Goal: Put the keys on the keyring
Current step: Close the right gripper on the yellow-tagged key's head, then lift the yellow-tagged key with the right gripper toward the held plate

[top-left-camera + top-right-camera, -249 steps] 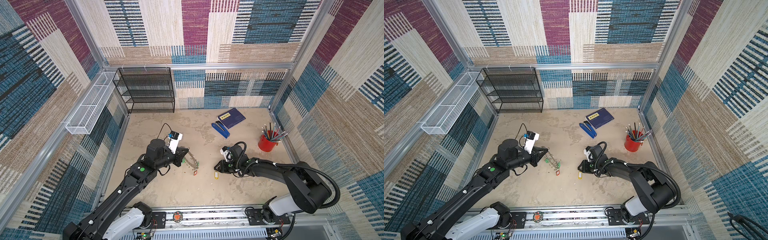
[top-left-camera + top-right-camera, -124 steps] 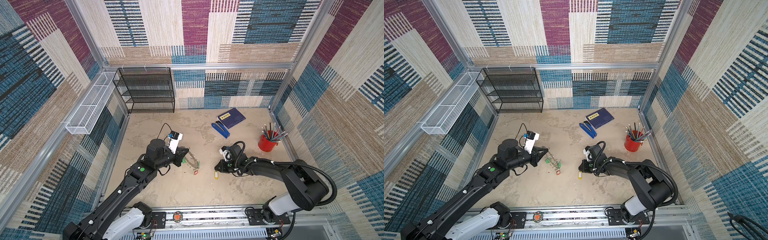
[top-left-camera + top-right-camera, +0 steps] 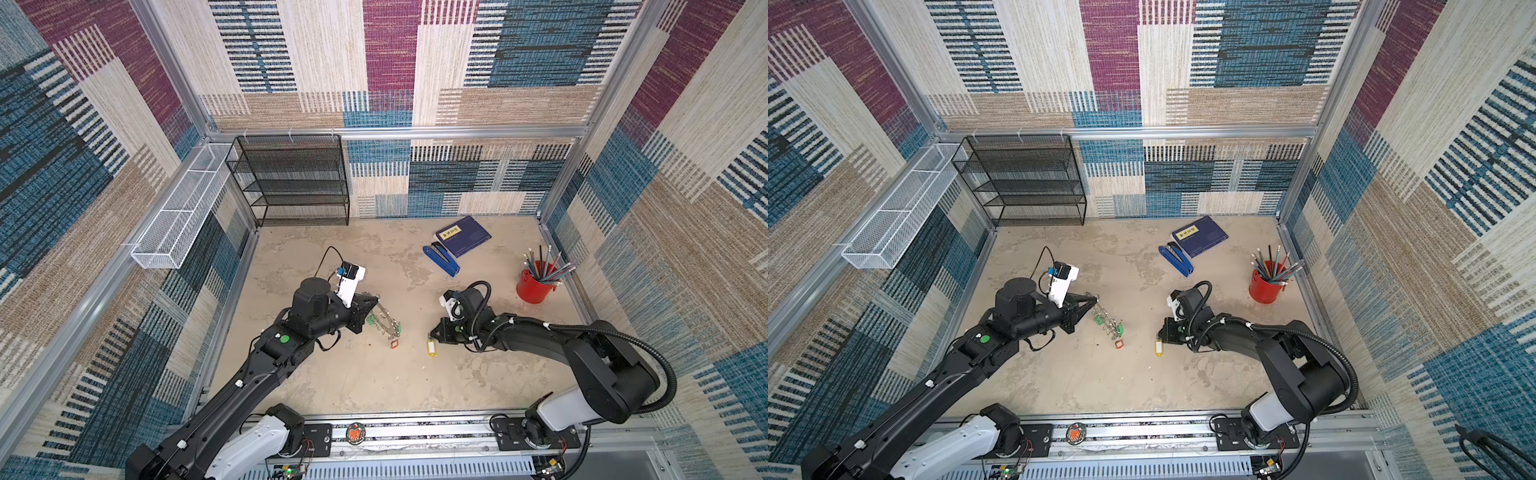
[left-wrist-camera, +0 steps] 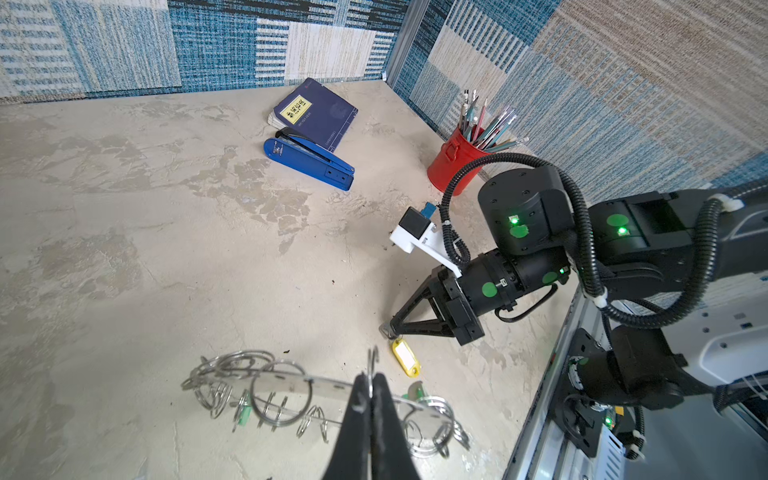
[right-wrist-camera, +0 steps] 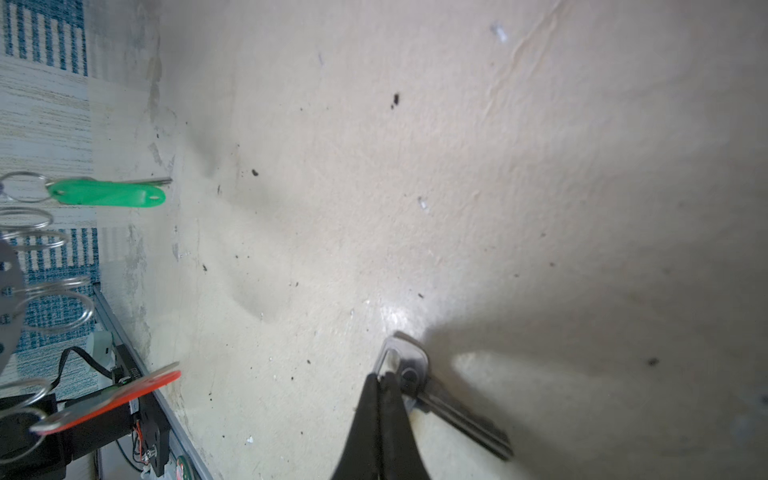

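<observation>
While the left end effector point(image 3: 376, 299) is pinched shut on the rim of the keyring point(image 3: 385, 325), the disc stands on its edge, not flat. Its long line slants from the closed tips down toward the middle of the counter point(image 3: 365, 382), on the right arm's side. In the left wrist view the disc shows as a thin grey band. The black fingers point(image 4: 390, 419) are closed over it, and silver rings sit all along it. Two green tags point(image 3: 1099, 319) hang on those rings. A red tag point(image 3: 394, 343) hangs at the low end, nearest the right arm. I cannot tell if the red tag touches the counter.

The right end effector point(image 3: 432, 333) is low on the counter and shut tight as well. In the right wrist view its tips pinch the head of a silver key point(image 5: 457, 415). The key lies flat. Its head is at the very tips, and its blade points back under the end effector, off to one side of the fingers. The yellow tag point(image 3: 432, 348) lies flat just in front of those tips. Its long side runs from the tips toward the front rail point(image 3: 415, 434). A strip of bare counter lies between the yellow tag and the red tag, so the key and the keyring are apart.
</observation>
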Robot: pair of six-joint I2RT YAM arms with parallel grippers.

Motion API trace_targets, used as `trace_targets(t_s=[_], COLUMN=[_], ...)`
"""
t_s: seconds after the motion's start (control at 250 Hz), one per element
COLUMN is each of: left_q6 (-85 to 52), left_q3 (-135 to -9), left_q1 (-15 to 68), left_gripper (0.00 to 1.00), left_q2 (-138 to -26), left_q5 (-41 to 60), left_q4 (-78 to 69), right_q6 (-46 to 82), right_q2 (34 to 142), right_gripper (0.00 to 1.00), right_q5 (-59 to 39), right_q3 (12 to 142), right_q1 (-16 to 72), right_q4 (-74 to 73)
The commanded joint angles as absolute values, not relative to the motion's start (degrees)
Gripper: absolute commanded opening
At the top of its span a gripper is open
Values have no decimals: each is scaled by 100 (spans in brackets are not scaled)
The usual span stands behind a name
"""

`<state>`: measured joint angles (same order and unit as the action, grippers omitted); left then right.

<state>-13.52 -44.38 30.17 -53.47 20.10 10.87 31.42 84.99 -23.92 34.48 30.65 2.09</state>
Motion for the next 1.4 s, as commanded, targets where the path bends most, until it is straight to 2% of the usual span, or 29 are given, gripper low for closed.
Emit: trace_targets(t_s=[0.0, 0.48, 0.972, 1.144, 1.4], left_q6=[-1397, -1329, -1101, -941, -923], left_q3=[-4421, -4438, -4629, -4711, -4760], left_q1=[3014, 3015, 3082, 3258, 3486], left_gripper=[0, 0, 0, 0, 0], left_q2=[-5337, -5430, -5788, -5855, -5848], left_q5=[2118, 2221, 2999, 3144, 3082], left_q4=[729, 741, 648, 549, 347], right_q6=[3179, 3304, 3494, 3586, 3445], right_q2=[8239, 6635, 6530, 6565, 6514], right_gripper=[0, 0, 0, 0, 0], right_q5=[-2559, -2909, -3784, -3915, -3941], right_q3=[3331, 2212, 2056, 2156, 2529], right_q1=[3067, 3066, 3067, 3067, 3067], right_q4=[-531, -3631, -5645, -5776, -5128])
